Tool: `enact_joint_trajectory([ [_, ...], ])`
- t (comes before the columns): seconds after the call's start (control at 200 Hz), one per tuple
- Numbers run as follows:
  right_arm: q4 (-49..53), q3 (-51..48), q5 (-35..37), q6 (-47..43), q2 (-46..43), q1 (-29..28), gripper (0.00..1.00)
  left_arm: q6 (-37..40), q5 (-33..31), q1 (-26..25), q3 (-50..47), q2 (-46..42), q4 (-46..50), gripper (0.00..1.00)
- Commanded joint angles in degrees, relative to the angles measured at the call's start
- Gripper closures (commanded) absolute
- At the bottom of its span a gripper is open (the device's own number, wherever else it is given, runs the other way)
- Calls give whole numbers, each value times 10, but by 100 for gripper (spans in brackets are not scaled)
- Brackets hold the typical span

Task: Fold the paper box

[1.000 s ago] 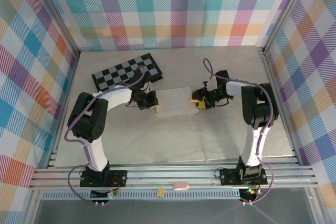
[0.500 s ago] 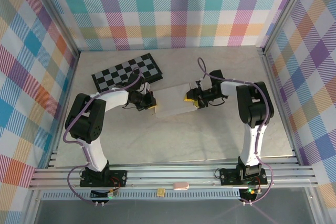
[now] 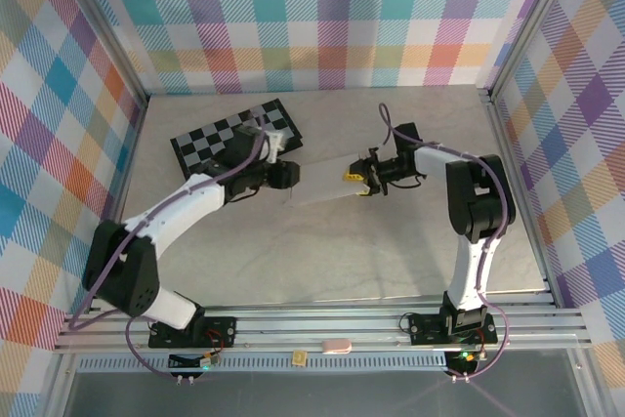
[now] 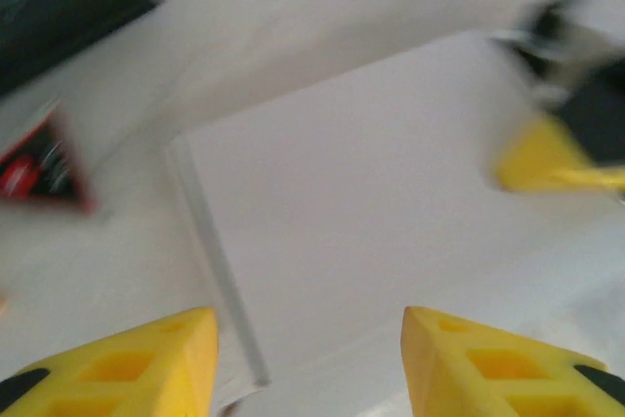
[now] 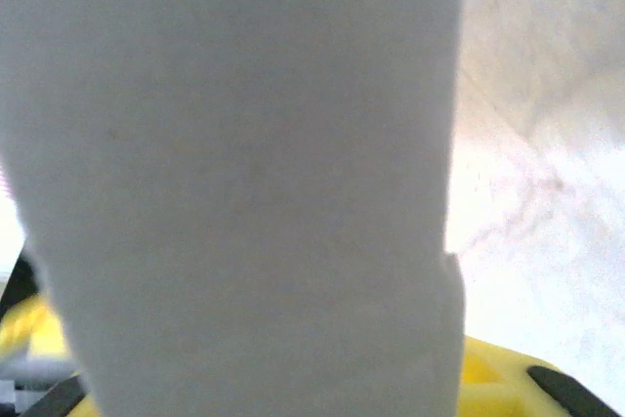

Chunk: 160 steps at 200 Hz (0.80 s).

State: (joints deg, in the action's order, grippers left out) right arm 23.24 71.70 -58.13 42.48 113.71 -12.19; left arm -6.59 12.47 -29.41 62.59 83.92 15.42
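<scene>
Box [image 3: 322, 186]: white card, mid-table, between the two grippers, long axis running from near left to far right in the top view. Table [image 3: 322, 261] pale, marbled. Checkered board [image 3: 229, 134] lies beyond and left of the box, near it; no contact made out.

Left gripper [image 3: 289, 175]: at the box's left end. Left wrist view: gripper [image 4: 308, 339] open, yellow fingers [image 4: 146, 368] well apart with nothing between them. Box [image 4: 361, 212] lies just ahead of the tips, not touching them. A straight line runs along the box's left side; crease or edge, cannot tell.

Right gripper [image 3: 354, 179]: at the box's right end, yellow tip over the card's edge. From the left wrist its yellow finger [image 4: 547, 158] shows against the box's far right edge, blurred.

Right wrist view: box [image 5: 244, 173] stands very close to the lens, face on. One yellow finger [image 5: 498, 383] shows at lower right, a sliver of yellow at lower left. Card hides the gap; cannot tell whether this gripper is clamped on the box or open around it.
</scene>
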Motion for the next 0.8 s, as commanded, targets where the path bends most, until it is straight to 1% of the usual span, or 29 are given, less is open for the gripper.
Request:
enact_joint_trajectory([
  [0.0,114,9,3,82,-28,17,66,204,-31,-62,29,-9,35,48],
  [0.065,130,-7,-6,123,-39,25,64,266,-16,-86,35,-8,58,47],
  [0.12,144,-14,-15,142,-48,29,65,328,-25,-115,39,-5,79,46],
  [0.17,164,-16,-19,156,-56,32,64,367,-50,-138,48,6,99,46],
  [0.245,183,-20,-28,177,-66,34,64,398,-99,-161,70,34,124,46],
  [0.31,205,-20,-30,183,-72,33,64,426,-125,-176,74,51,118,46],
  [0.42,238,-11,-32,181,-76,33,64,461,-187,-197,76,79,82,42],
  [0.575,267,-6,-33,174,-78,34,64,477,-217,-201,93,122,53,42],
  [0.65,268,-13,-34,175,-83,33,65,481,-218,-201,92,135,34,42],
  [0.795,261,-27,-34,184,-89,33,65,483,-204,-202,103,154,36,45],
])
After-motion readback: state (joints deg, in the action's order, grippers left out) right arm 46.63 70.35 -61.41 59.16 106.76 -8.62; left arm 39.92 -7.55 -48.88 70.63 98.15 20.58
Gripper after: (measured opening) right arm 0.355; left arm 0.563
